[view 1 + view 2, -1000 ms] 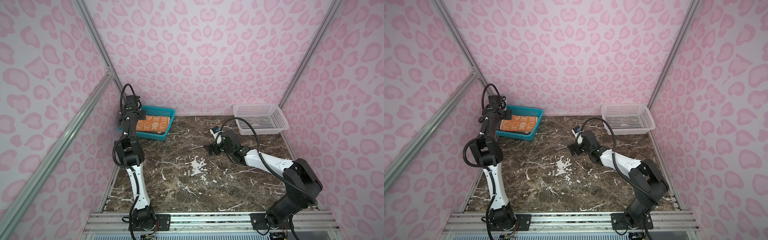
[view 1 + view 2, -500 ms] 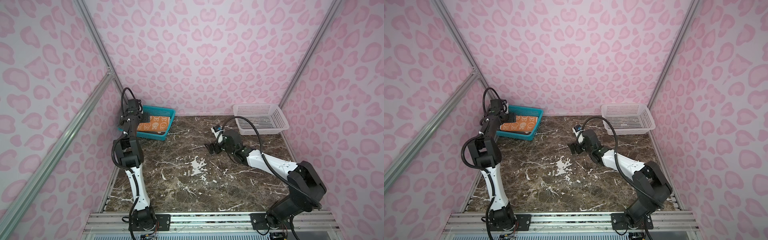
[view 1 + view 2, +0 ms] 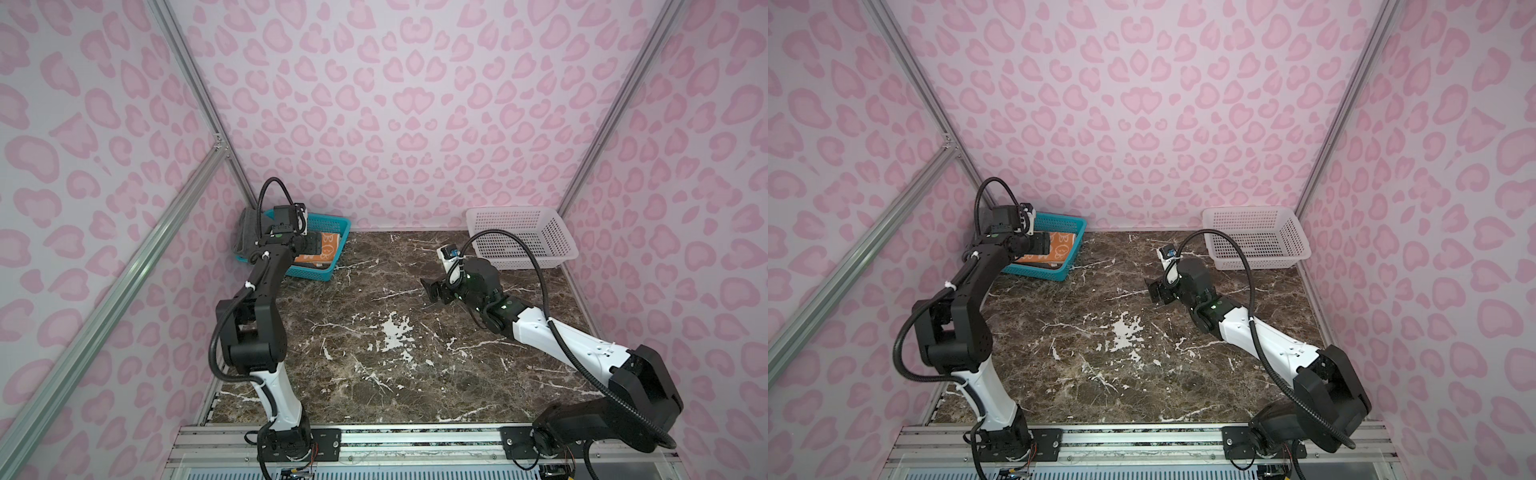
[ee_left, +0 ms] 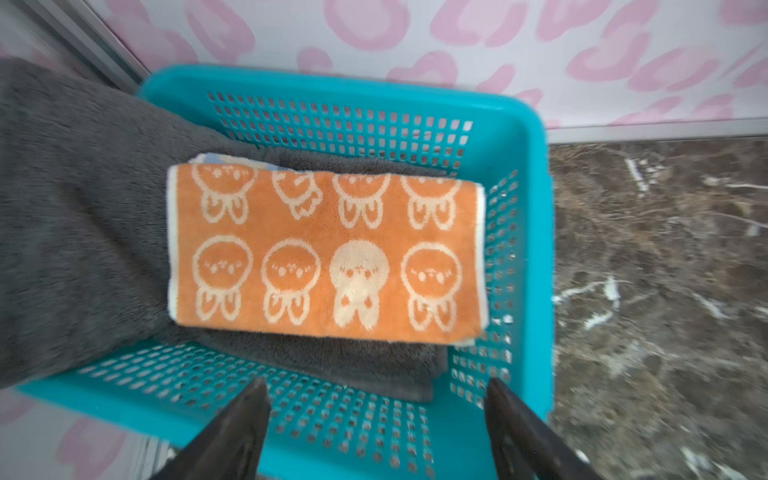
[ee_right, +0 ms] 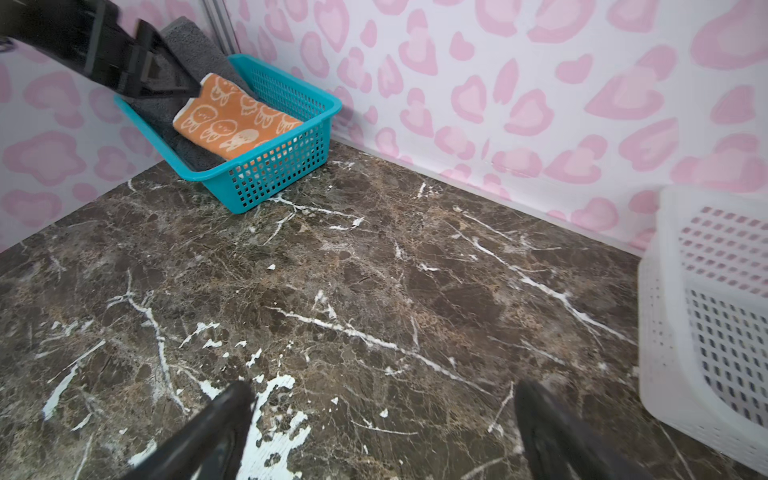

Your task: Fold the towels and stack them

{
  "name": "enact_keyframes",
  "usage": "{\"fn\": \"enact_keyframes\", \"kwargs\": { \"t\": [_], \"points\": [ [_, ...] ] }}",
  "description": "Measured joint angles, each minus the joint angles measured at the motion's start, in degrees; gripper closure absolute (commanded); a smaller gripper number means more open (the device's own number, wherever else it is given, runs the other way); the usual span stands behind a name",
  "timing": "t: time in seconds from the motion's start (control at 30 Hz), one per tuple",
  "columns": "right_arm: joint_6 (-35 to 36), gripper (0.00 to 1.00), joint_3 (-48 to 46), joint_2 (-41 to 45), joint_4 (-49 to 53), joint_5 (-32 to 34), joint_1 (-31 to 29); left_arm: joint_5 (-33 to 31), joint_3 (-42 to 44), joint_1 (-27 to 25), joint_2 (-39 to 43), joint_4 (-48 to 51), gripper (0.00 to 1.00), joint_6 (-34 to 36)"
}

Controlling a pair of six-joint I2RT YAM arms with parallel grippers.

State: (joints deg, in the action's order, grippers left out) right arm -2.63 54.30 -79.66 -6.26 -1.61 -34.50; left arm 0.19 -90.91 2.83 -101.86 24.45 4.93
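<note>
The left gripper (image 4: 376,384) has swung further over the blue basket (image 4: 519,120), fingers apart, empty. Inside, the orange towel (image 4: 324,253) lies folded on the grey towel (image 4: 83,216), which spills over the rim; a snag there could drag the stack askew. The right gripper (image 5: 382,388) has risen, fingers apart above the table (image 5: 374,270).

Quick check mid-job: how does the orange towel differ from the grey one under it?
The orange towel is small and folded flat; the grey towel is much larger. The orange towel lies wholly inside the teal basket; the grey towel spills over its rim. The orange towel carries pale cartoon faces; the grey towel looks plain. Both are in that basket.
</note>
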Motion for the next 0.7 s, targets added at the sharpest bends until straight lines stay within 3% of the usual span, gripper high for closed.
{"fn": "enact_keyframes", "kwargs": {
  "t": [0.13, 0.2, 0.4, 0.5, 0.7],
  "points": [
    [-1.1, 0.01, -2.9, 3.9, -0.3, 0.7, 2.8, 0.3, 7.6, -0.8, 19.0, -2.5, 0.19, -1.5],
    [-1.9, 0.01, -4.7, 5.8, -0.9, 0.6, 4.7, 0.2, 10.7, -0.8, 23.8, -6.4, 0.19, -2.6],
    [-6.1, 0.01, -13.8, 12.5, -6.2, 0.1, 12.4, -0.4, 26.0, -1.1, 31.1, -6.3, 0.20, -7.5],
    [-7.8, 0.01, -19.3, 15.6, -9.5, 0.5, 16.3, -0.4, 31.6, -1.3, 35.5, -9.2, 0.03, -9.2],
    [-8.0, 0.01, -27.5, 19.7, -14.3, 5.8, 21.3, -1.1, 44.5, -1.9, 39.1, -17.6, 0.03, -11.4]
  ]
}}
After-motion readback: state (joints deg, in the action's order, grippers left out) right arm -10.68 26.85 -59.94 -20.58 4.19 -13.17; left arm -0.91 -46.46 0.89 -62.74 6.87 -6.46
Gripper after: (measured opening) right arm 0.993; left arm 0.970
